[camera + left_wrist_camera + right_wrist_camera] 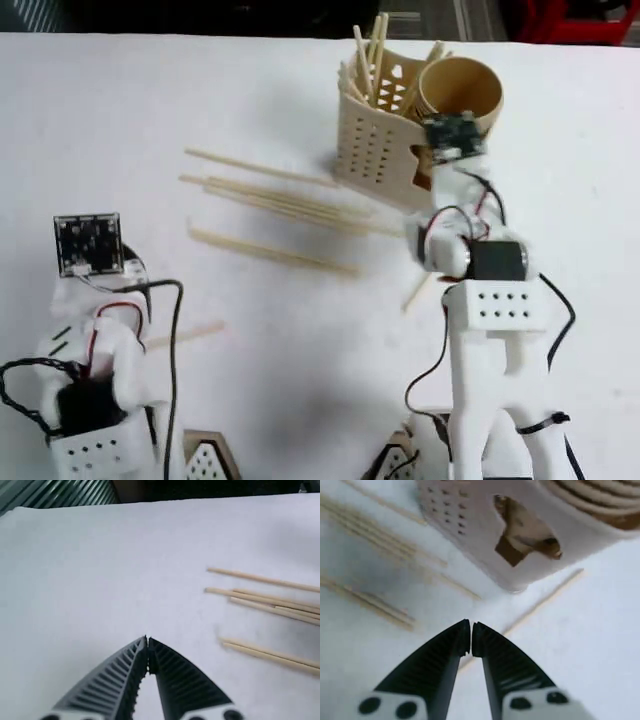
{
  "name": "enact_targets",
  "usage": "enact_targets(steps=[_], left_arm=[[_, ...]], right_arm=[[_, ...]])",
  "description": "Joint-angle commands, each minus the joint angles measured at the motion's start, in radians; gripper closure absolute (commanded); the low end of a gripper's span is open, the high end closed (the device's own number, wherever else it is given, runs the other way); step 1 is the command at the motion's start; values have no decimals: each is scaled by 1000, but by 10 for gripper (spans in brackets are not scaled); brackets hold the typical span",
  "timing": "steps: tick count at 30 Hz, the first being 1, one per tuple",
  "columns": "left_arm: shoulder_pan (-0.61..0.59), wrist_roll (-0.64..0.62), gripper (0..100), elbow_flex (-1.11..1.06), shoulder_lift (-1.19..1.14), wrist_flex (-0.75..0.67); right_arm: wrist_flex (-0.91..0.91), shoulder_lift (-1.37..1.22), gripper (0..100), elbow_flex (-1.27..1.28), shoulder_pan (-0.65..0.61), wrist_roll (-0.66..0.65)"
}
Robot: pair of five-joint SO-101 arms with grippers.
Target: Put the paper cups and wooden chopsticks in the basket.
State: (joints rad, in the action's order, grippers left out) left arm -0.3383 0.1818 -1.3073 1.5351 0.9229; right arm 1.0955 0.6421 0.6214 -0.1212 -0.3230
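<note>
Chopsticks [280, 205] lie scattered on the counter [150, 100] beside the basket [375, 150]; left hand [148, 646] and right hand [471, 631] are each pressed together, empty.

Near the basket [480, 550], the right pincer [471, 639], tips together, above a loose chopstick [545, 600] on the table [600, 650].

Bright, diffuse light from above; the white table [250, 90] washes toward glare; chopsticks [275, 200] and basket [375, 150] cast only faint, soft shadows.
</note>
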Motion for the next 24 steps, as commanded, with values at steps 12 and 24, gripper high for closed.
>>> enact_targets(steps=[12,24], left_arm=[[-12,-3,973,-196,236,-43],[-64,-3,973,-204,282,-9]], right_arm=[[142,-226,919,-305,-470,-132],[142,-777,751,-565,-578,-318]])
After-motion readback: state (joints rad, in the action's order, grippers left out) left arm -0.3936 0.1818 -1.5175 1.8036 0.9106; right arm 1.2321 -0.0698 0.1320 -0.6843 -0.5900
